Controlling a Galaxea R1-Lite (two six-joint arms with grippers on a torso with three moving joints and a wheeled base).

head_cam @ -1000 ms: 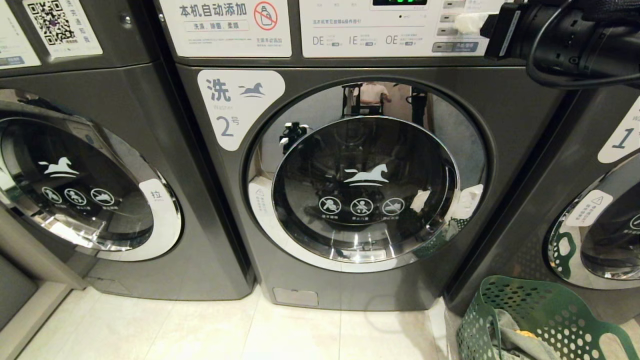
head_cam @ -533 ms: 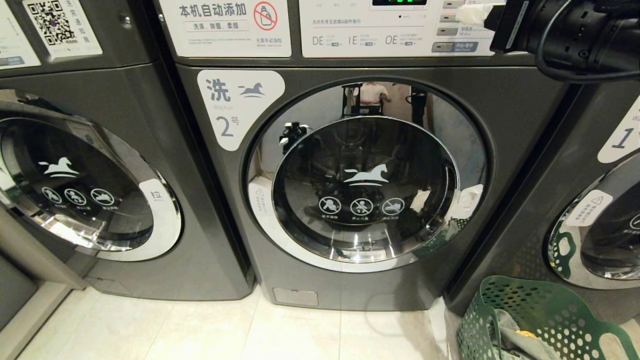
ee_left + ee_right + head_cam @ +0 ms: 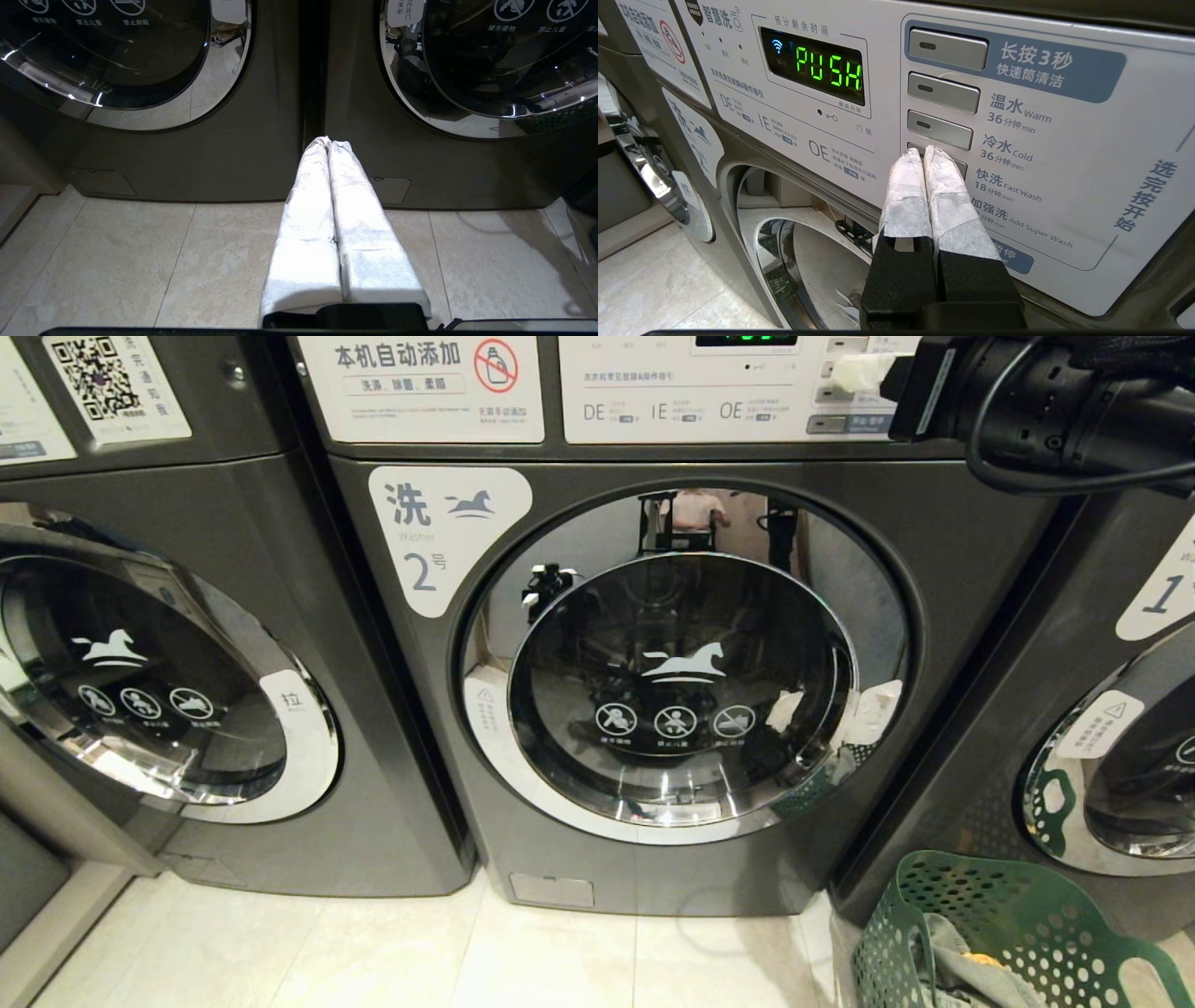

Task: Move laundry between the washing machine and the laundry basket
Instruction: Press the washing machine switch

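Washing machine (image 3: 653,691) number 2 sits dead center, door closed. Green laundry basket (image 3: 1008,933) is near right on the floor, grey laundry (image 3: 971,971) inside. Right gripper (image 3: 924,154), pinched closed and empty, at the button panel (image 3: 1017,140). Left gripper (image 3: 328,142) closed too, low down.

The right end effector (image 3: 854,373) (fingers pressed together) has shifted left across the control panel (image 3: 653,392).

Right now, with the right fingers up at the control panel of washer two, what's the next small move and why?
Probably a short push straight forward. The right gripper, fingers shut, points at the fast-wash button on the washing machine, whose display reads PUSH. Its door looks shut. Whether the tips already touch is unclear. The left gripper hangs idle near the floor.
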